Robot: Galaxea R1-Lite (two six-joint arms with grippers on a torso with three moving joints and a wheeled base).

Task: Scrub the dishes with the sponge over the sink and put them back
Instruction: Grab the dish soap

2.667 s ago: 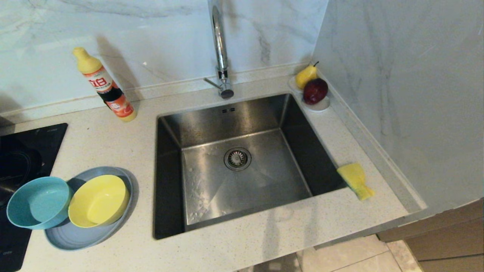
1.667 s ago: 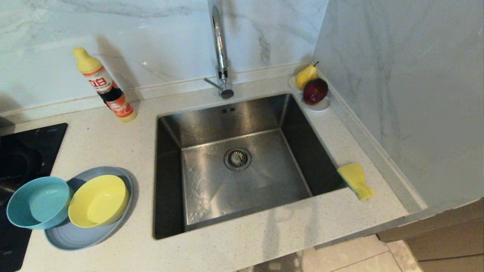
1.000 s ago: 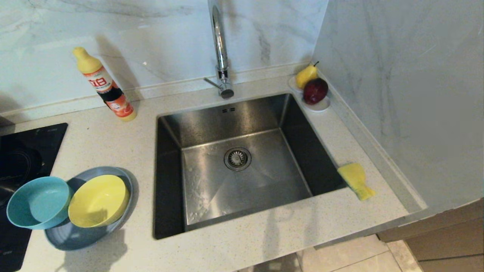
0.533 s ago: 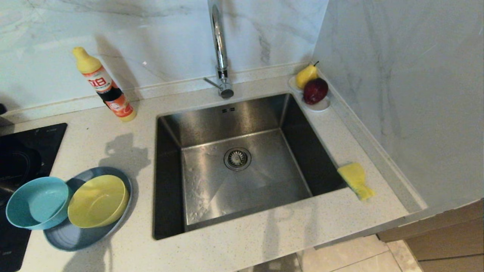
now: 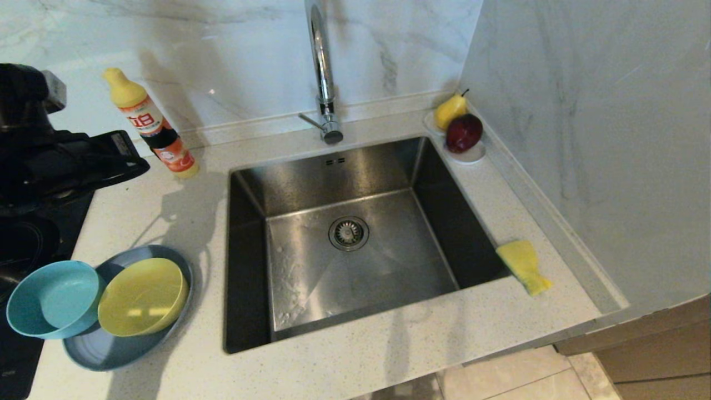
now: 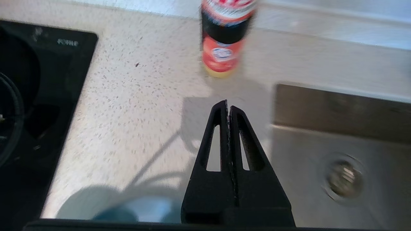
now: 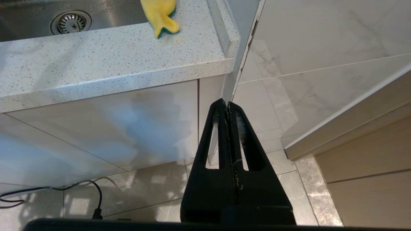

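Note:
The dishes stand at the counter's front left: a grey-blue plate [image 5: 108, 353] carrying a yellow bowl [image 5: 141, 297], with a teal bowl [image 5: 53, 305] leaning on its left rim. On the counter right of the sink [image 5: 333, 166] lies the yellow sponge [image 5: 522, 265], its back end at the sink's rim; it also shows in the right wrist view as the sponge [image 7: 159, 14]. My left gripper [image 5: 143, 163] hovers shut and empty above the counter behind the dishes, pointing toward the sink. In its own view the left gripper [image 6: 228, 104] has its tips pressed together. My right gripper [image 7: 227, 104] hangs shut out beyond the counter's front edge, above counter height.
A detergent bottle [image 5: 153, 128] stands just beyond the left gripper. The tall tap [image 5: 322, 72] rises behind the sink. A white dish [image 5: 472, 156] with a pear and an apple sits in the back right corner. A black hob [image 5: 33, 239] is at far left. A wall closes the right side.
My left arm has swung up into the head view from the left, above the hob and counter, and its shadow has swept across the dishes. Dishes and sponge have stayed put.

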